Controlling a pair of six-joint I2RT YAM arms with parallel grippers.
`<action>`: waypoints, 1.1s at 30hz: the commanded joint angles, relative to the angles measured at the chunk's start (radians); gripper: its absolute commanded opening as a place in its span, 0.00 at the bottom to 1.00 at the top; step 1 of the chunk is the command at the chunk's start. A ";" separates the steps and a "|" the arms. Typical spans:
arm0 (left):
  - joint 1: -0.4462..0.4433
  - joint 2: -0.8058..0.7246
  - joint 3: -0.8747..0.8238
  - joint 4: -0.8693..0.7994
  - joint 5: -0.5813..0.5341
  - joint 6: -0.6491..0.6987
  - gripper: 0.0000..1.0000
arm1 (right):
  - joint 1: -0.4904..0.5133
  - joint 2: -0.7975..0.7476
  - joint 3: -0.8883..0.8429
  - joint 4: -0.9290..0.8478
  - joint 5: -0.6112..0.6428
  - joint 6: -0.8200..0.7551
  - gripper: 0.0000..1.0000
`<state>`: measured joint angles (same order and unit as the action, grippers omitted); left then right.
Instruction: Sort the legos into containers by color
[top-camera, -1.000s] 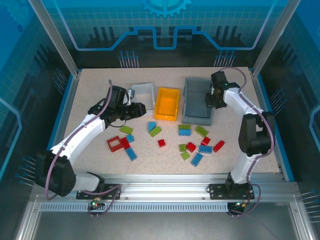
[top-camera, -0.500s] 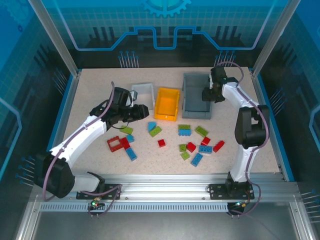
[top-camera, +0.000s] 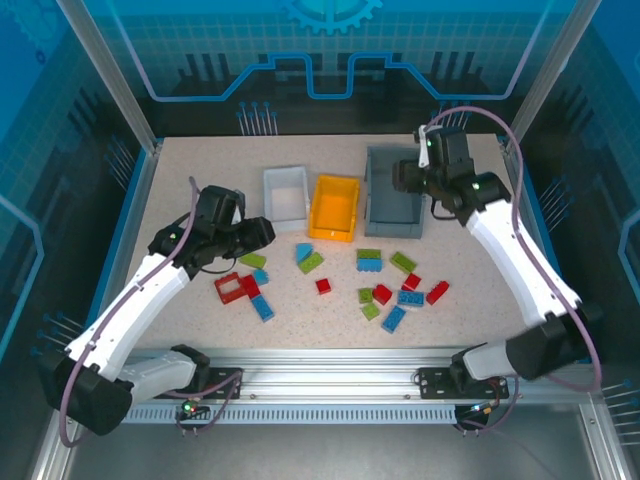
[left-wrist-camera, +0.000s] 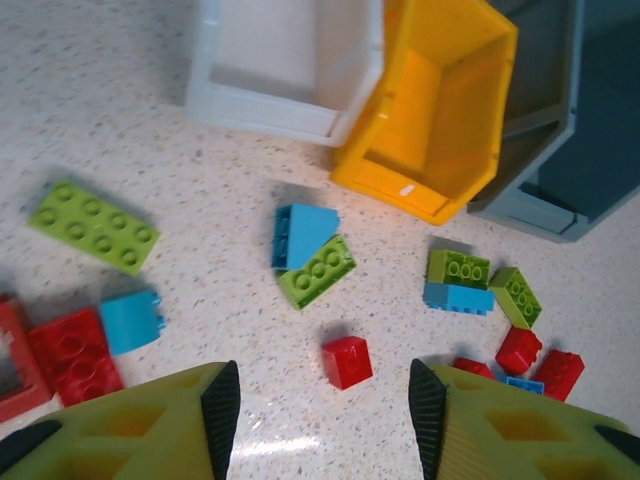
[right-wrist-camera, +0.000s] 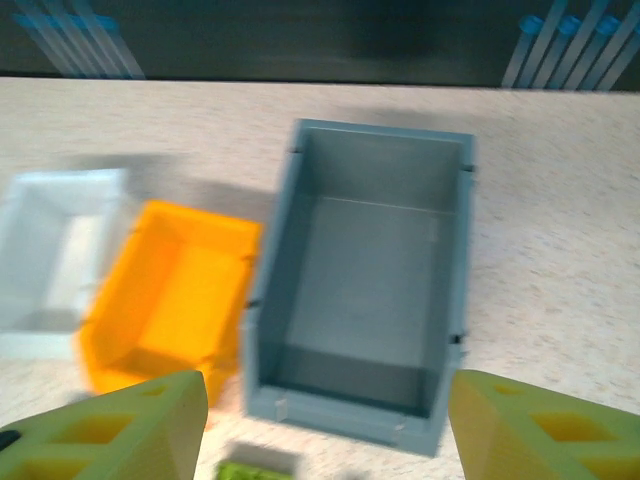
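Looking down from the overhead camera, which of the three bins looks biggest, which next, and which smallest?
1. grey bin: clearly the largest.
2. orange bin and white bin: nearly alike. The orange one may look slightly bigger, but it is too close to rank.

No legible text; the white sticker (left-wrist-camera: 405, 189) on the orange-yellow bin (left-wrist-camera: 372, 165) cannot be read.

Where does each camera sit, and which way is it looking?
Top external: high behind the robot, looking down on the table; left arm and right arm show.
Left wrist: on the left arm, looking down at loose legos; left claw at the bottom.
Right wrist: on the right arm, looking into the grey bin; right claw at the bottom.
Shared: both wrist views catch the orange-yellow bin.
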<state>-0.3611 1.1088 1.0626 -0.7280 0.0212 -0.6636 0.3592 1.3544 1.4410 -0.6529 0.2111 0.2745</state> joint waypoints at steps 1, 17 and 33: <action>0.064 -0.009 -0.036 -0.084 -0.037 -0.094 0.54 | 0.117 -0.108 -0.126 0.049 -0.110 0.030 0.68; 0.192 0.416 -0.084 0.153 -0.034 -0.482 0.62 | 0.665 -0.189 -0.412 0.360 -0.106 0.113 0.87; 0.198 0.624 -0.094 0.265 -0.032 -0.536 0.54 | 0.664 -0.162 -0.405 0.335 -0.072 0.130 0.86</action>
<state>-0.1719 1.7039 0.9821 -0.5022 -0.0044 -1.1797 1.0157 1.1851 1.0142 -0.3286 0.1234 0.3904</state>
